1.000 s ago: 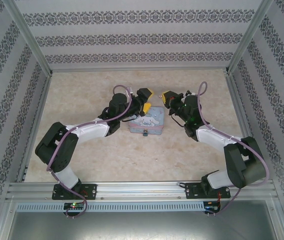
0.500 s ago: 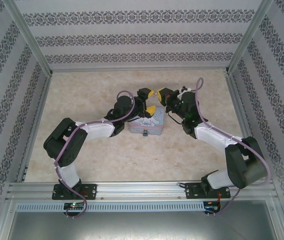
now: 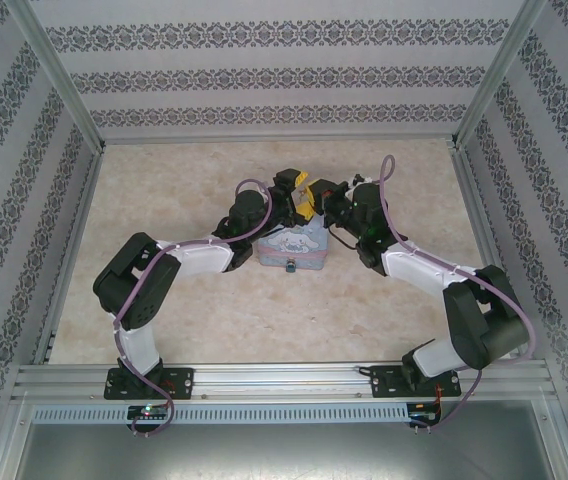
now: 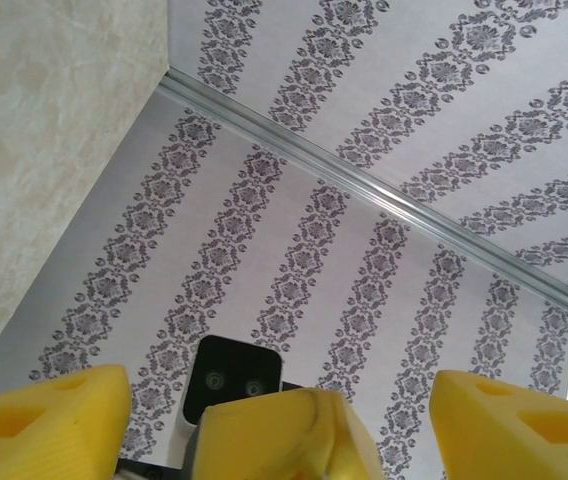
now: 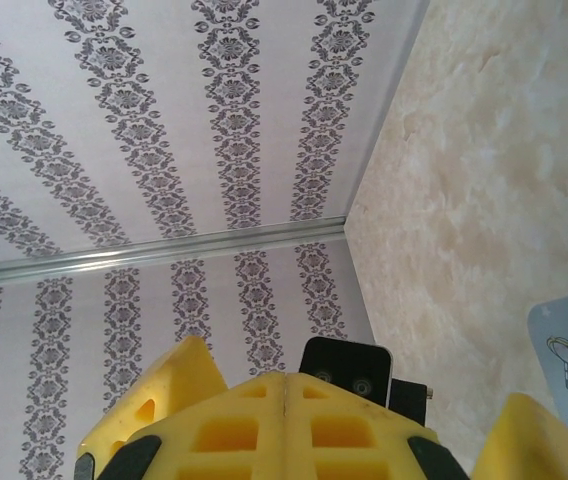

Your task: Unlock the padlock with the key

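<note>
By one tin [image 3: 290, 245] — one padlock [image 3: 289, 267], two arms [image 3: 204, 258] [image 3: 416, 266]

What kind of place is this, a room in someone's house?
More likely a robot test booth: wallpaper-patterned panels in an aluminium frame, and two arms bolted to a rail.

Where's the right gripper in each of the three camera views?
Top external: right gripper at centre, over the far edge of the tin.
Left wrist: bottom centre, between the left gripper's spread fingers.
Right wrist: bottom centre, fingers shut together.
Shared landmark: the striped patterned wall.
</note>
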### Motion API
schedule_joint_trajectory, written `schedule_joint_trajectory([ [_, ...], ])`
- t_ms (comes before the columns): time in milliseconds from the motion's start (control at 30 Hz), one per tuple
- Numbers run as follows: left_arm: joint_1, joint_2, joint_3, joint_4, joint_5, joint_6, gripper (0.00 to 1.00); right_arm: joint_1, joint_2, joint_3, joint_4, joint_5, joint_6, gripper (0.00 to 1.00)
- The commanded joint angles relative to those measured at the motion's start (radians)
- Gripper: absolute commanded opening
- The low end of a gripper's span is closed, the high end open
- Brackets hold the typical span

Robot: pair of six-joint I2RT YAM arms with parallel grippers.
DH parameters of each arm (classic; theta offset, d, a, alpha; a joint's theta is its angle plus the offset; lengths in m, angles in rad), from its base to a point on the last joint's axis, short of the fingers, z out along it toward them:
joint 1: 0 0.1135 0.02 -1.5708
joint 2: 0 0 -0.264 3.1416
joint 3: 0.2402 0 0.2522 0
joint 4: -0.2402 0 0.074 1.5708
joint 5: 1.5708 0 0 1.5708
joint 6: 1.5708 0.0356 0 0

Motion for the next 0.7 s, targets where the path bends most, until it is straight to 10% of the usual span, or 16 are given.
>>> schedule_joint_trajectory([
  [0,-0.012,0.016,-0.002,0.077,-0.029,-0.014,0.72,-0.016,-0.034,-0.028,0.02,0.018,-0.022,0.0],
  [667,-0.012,0.04,-0.015,0.059,-0.035,0.016,0.46,-0.066,-0.094,-0.102,0.028,0.003,-0.014,0.0],
])
